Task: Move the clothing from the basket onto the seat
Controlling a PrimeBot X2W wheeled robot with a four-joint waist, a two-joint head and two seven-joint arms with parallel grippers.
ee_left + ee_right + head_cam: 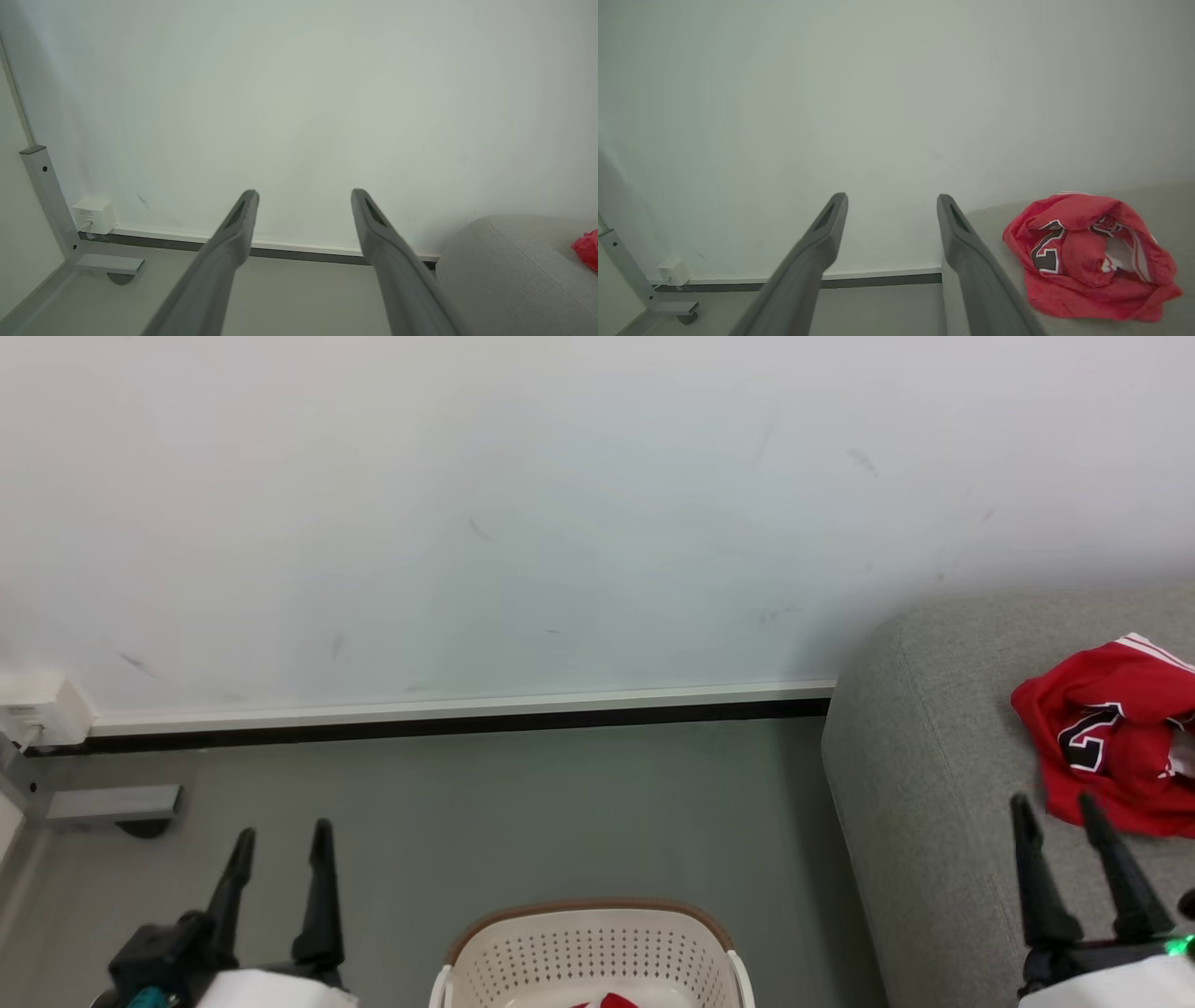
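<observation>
Holding the left gripper [284, 831] with fingers spread apart and nothing between them, above the grey floor [560, 803] to the left of the basket [588, 906]. Holding the right gripper [1055, 798] the same way (parted, empty) over the front of the seat [934, 756], near the red garment [1111, 747] lying crumpled on the cushion. Spotting a sliver of more red clothing [607, 1001] low in the basket, at the bottom edge of the head view, so judging the task as partly done with at least 1 piece left.

Risking a blind reach into the basket: possibly closing on the perforated wall or brown rim instead of cloth, then tipping or dragging the light basket. Risking a thin pinch on loose fabric and dropping it on the floor between basket and seat. Risking, too, snagging the garment already on the seat while swinging the right arm away, and sliding it off the rounded edge.

Reading 1 black numeral edged in white on that garment — looking like a 2, with folds hiding any neighbour. Finding no brand or label legible, and making out nothing on the small white box [37, 709] at the wall's foot.
</observation>
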